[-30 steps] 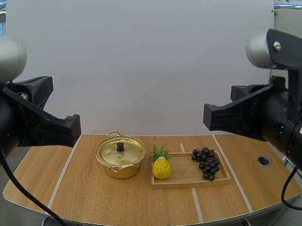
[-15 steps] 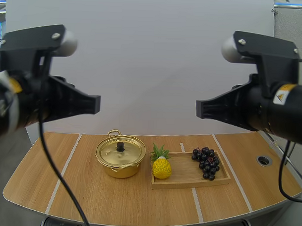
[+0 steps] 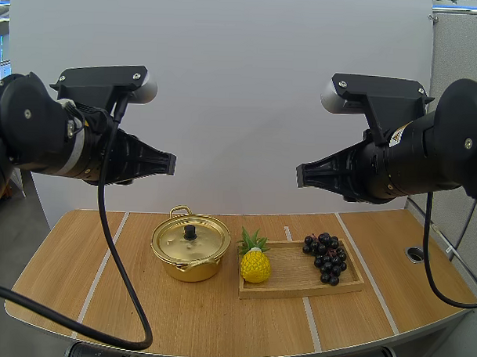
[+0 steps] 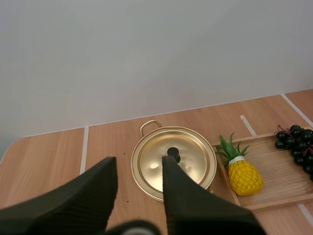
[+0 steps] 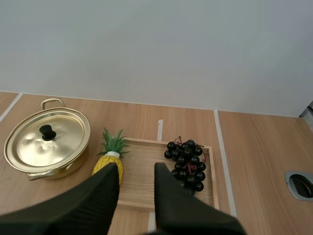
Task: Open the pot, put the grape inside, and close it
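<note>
From above, the table (image 3: pixel 179 317) fills the lower part of the frame. The pot (image 3: pixel 190 259), gold-coloured, stands left of centre with its lid (image 3: pixel 191 239) on and a black knob (image 3: pixel 190 232) in the middle of the lid. Just to its right lies the wooden tray (image 3: pixel 297 284). A pineapple (image 3: pixel 255 266) stands at the tray's left end, near the pot. The grapes (image 3: pixel 327 257), a dark bunch, lie at the tray's right end, well apart from the pot. A small round hole (image 3: pixel 415 253) shows in the table at the far right. The left gripper (image 3: pixel 170 163) hangs at the middle left of the frame, high over the table, pointing toward the centre. The right gripper (image 3: pixel 300 176) hangs at the middle right, pointing back at it.

From the left wrist, the left gripper (image 4: pixel 139 164) is released: its two black fingers stand apart with nothing between them, above the near rim of the pot (image 4: pixel 146 169). The lid (image 4: pixel 188 161) is in place. To the right of the pot stand the pineapple (image 4: pixel 244 176) and the grapes (image 4: pixel 298 147) on the tray (image 4: pixel 274 166).

From the right wrist, the right gripper (image 5: pixel 136 169) is likewise released, fingers apart and holding nothing, above the tray (image 5: pixel 146 156), between the pineapple (image 5: pixel 113 143) and the grapes (image 5: pixel 187 164). The closed pot (image 5: pixel 46 144) stands beside the pineapple.
</note>
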You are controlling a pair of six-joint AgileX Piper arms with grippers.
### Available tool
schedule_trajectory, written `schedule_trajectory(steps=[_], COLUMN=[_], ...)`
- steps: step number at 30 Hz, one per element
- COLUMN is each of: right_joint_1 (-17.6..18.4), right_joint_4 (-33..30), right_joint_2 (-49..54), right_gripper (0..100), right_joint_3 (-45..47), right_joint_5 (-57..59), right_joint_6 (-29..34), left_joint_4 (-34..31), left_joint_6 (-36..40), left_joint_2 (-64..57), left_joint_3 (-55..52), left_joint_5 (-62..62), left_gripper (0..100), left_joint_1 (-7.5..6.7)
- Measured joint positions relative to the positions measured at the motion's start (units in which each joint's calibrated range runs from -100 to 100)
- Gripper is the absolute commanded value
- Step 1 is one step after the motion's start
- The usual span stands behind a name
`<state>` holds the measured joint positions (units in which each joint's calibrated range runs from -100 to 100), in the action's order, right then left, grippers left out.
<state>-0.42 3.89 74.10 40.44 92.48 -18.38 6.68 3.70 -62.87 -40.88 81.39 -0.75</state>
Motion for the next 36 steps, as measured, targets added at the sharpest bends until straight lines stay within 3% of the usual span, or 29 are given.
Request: schedule_trajectory(steps=[1,5,12,19,24,32,36], right_joint_1=[0.0,0.0,0.0,0.0,0.0,0.0,0.0], right_joint_4=[0.4,4.4,5.4,6.0,6.0,5.5,5.5], right_joint_2=[0.0,0.0,0.0,0.0,0.0,0.0,0.0], right_gripper=[100,100,100,100,100,100,100], right_joint_3=[0.0,0.0,0.0,0.0,0.0,0.0,0.0], right_joint_5=[0.0,0.0,0.0,-0.9,-1.1,0.8,6.1], right_joint_6=[0.1,3.1,4.1,4.1,4.1,4.1,1.5], left_joint_4=[0.0,0.0,0.0,5.5,11.0,12.9,14.0], left_joint_6=[0.0,-3.4,-9.6,-17.3,-23.2,-28.5,-31.9], left_joint_2=[0.2,0.3,0.3,2.3,8.7,21.2,34.0], left_joint_3=[0.0,0.0,0.0,0.0,0.0,0.0,2.6], left_joint_5=[0.0,2.5,5.2,5.2,4.3,-1.1,-3.0], left_gripper=[100,100,100,100,100,100,100], left_joint_1=[0.0,0.0,0.0,0.0,0.0,0.0,0.0])
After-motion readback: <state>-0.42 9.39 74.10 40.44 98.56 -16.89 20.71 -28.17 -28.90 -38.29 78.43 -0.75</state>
